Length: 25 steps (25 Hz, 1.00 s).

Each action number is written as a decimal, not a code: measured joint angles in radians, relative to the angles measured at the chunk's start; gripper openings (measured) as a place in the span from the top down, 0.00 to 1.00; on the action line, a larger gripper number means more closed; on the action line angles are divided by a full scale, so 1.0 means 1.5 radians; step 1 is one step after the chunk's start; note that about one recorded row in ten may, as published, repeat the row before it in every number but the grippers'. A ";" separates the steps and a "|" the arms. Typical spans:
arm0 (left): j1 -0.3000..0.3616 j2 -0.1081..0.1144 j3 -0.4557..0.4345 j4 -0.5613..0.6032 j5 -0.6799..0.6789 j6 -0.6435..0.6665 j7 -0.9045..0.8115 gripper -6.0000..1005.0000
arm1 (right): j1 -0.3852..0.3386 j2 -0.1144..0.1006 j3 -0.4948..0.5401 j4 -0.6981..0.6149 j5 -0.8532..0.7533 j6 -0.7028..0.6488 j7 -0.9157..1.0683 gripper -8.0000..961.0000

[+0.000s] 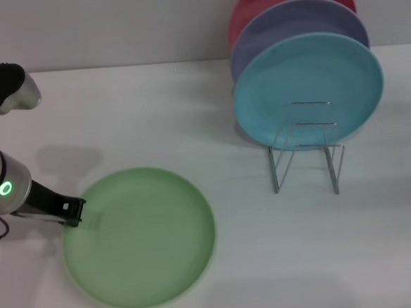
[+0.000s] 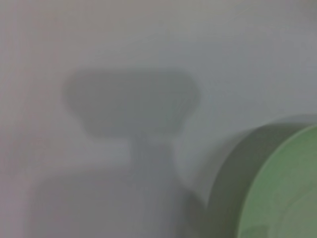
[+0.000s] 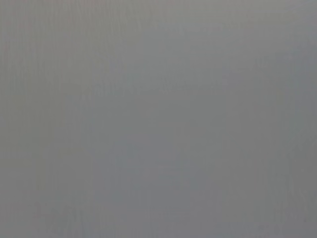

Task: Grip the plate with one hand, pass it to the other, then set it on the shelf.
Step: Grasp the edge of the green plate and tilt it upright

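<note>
Left gripper (image 1: 71, 211), at the frame's left edge, sits at the plate's (image 1: 139, 237) left rim; whether its fingers are spread or pinching the rim, I cannot tell. The plate is just above the table (image 1: 118, 111), lower left, well apart from the shelf (image 1: 306, 150) at upper right. A shallow bite on that smooth rim could likely let the plate slip or tip when lifted. The right gripper is out of sight.

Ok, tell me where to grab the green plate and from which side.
Take the green plate by its raised rim on the robot's left edge, coming in low from the left. The left gripper is already there, with the plate just above the table; whether its fingers are spread or pinching the rim, I cannot tell.
</note>
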State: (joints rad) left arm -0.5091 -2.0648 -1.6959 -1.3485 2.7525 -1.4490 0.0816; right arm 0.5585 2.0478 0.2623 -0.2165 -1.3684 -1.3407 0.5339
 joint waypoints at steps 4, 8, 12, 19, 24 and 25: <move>0.008 0.001 -0.027 -0.008 -0.028 0.007 0.017 0.94 | -0.001 0.000 0.000 0.000 0.000 0.000 0.000 0.38; 0.014 0.001 -0.035 -0.011 -0.037 0.021 0.024 0.95 | -0.001 0.000 0.000 0.000 0.000 0.000 0.000 0.38; 0.023 0.000 -0.033 -0.012 -0.048 0.049 0.029 0.96 | -0.001 0.000 0.000 0.000 0.001 0.000 0.000 0.38; 0.044 -0.001 -0.028 -0.031 -0.080 0.133 0.039 0.96 | 0.000 0.000 0.000 0.000 0.007 0.024 0.001 0.38; 0.058 0.000 -0.030 -0.036 -0.115 0.169 0.069 0.96 | 0.000 0.001 0.000 -0.001 0.009 0.029 0.002 0.38; 0.058 0.000 -0.030 -0.036 -0.115 0.169 0.069 0.96 | 0.000 0.001 0.000 -0.001 0.009 0.029 0.002 0.38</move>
State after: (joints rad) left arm -0.4215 -2.0645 -1.7412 -1.4025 2.5794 -1.1956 0.1844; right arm 0.5587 2.0487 0.2623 -0.2173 -1.3544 -1.2970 0.5364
